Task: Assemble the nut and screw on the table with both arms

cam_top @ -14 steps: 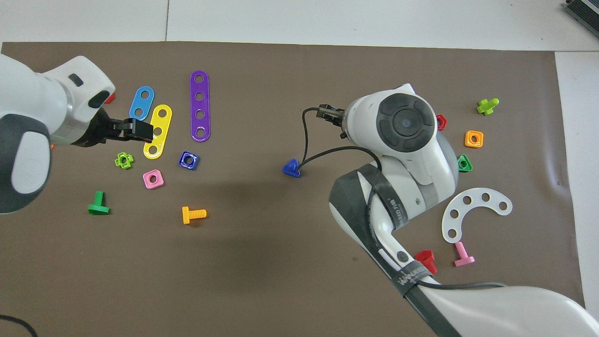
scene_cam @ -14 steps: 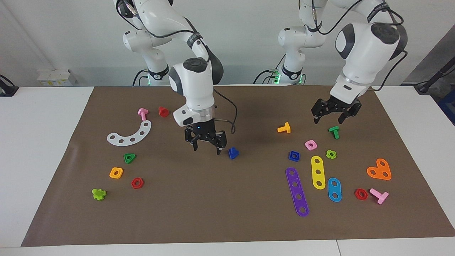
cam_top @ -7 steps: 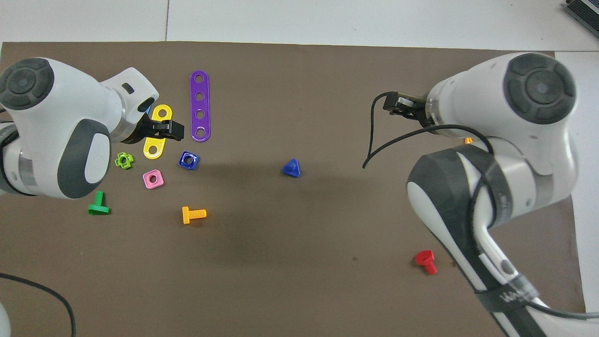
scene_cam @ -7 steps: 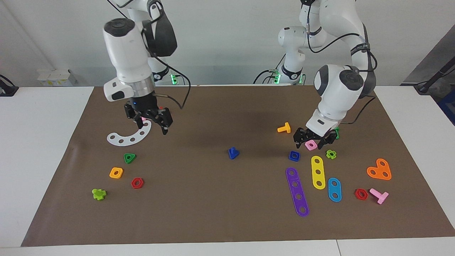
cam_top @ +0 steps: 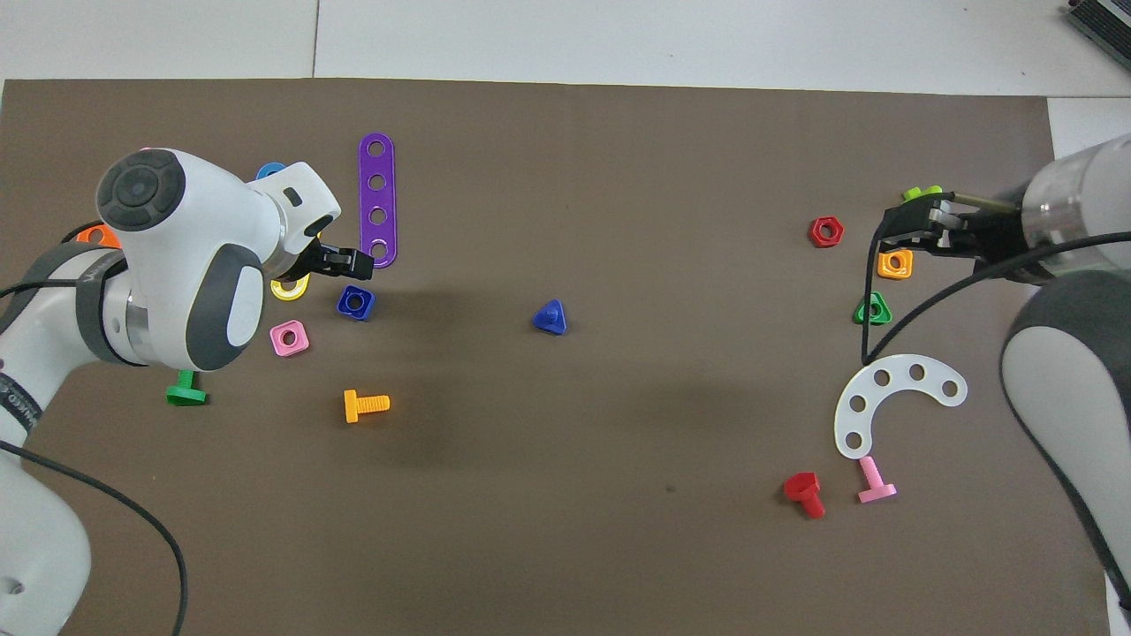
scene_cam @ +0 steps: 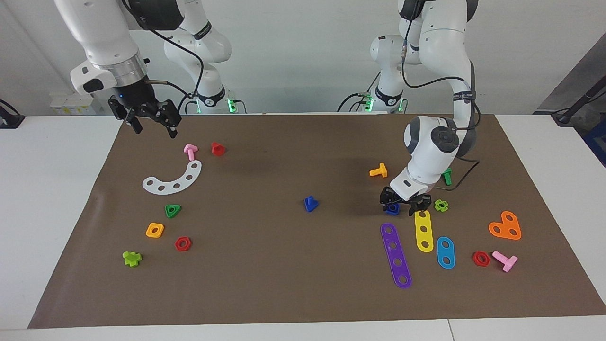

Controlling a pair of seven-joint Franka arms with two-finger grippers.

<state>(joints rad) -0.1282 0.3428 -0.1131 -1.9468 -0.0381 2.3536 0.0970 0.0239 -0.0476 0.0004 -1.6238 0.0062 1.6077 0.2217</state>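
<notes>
The dark blue square nut (scene_cam: 391, 209) (cam_top: 355, 302) lies on the brown mat (scene_cam: 303, 274) toward the left arm's end of the table (scene_cam: 47, 199). My left gripper (scene_cam: 402, 204) (cam_top: 352, 261) hangs low right over it, open, one fingertip beside the nut; I cannot tell whether it touches. The dark blue screw (scene_cam: 310, 203) (cam_top: 550, 316) stands alone on its triangular head at the middle of the mat, shaft up. My right gripper (scene_cam: 153, 129) (cam_top: 903, 224) is raised high over the mat's edge at the right arm's end, open and holding nothing.
Around the nut lie a pink square nut (cam_top: 289, 337), a yellow strip (scene_cam: 423, 229), a purple strip (scene_cam: 396, 255), a lime nut (scene_cam: 441, 205) and an orange bolt (scene_cam: 378, 171). Under the right gripper's end lie a white curved strip (scene_cam: 173, 179), a pink bolt (scene_cam: 190, 151) and a red bolt (scene_cam: 218, 148).
The right gripper left the screw's side, rose and swung to its own end of the table. The left gripper came down from beside the green bolt onto the blue nut, its fingers narrowing slightly.
</notes>
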